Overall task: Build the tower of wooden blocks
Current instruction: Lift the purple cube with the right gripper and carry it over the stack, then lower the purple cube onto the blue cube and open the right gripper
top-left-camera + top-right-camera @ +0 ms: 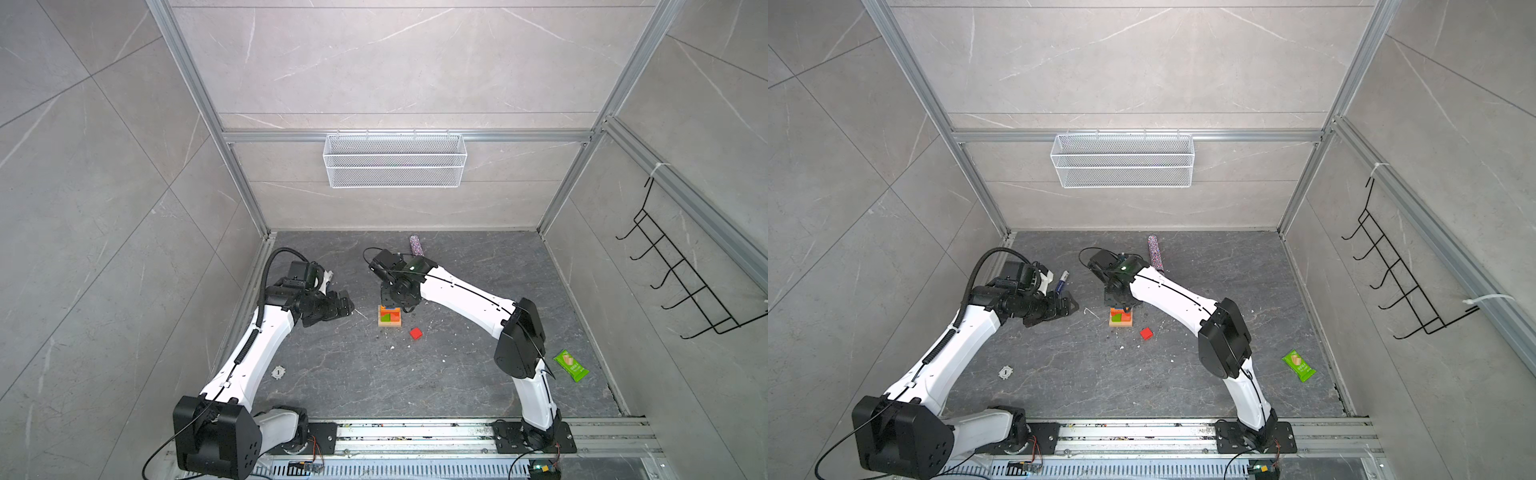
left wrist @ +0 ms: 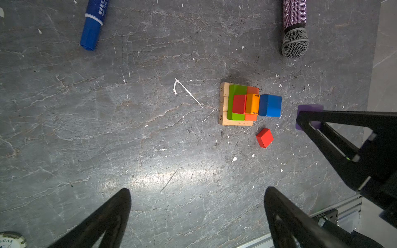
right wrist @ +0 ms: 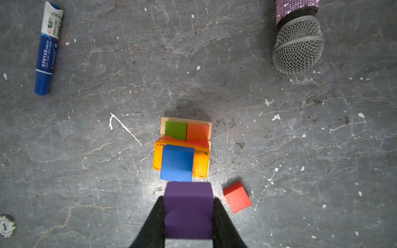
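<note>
Dark stony worktop (image 1: 353, 374), dotted with white crumbs. Then two white and black arms. Left arm (image 1: 257, 349) bent in from the left side, left jaws spread wide with nothing between them, off to the left of the tower (image 1: 390, 318) and not touching it. Right arm (image 1: 461, 293) reaching in over the tower, right jaws squeezed tight on a purple cube (image 3: 188, 210), held up off the worktop near the tower's top.

White wire basket (image 1: 395, 160) up on the back wall, black hook rack (image 1: 681, 282) on the right wall. Sparkly microphone (image 1: 416, 246) lying near the back edge.

The tower in the middle of the worktop: tan blocks at the bottom, a green one and an orange one on those, then a red one, then an orange one, and a blue cube (image 3: 177, 163) on the very top (five layers, counted from the bottom).

Green snack packet (image 1: 571, 365) far off to the right. Blue marker pen (image 1: 1062, 286) by the left arm. Red cube (image 1: 416, 333) alone on the worktop, near the tower but apart. Smallest of all, a round chip (image 1: 277, 372) beside the left arm.
</note>
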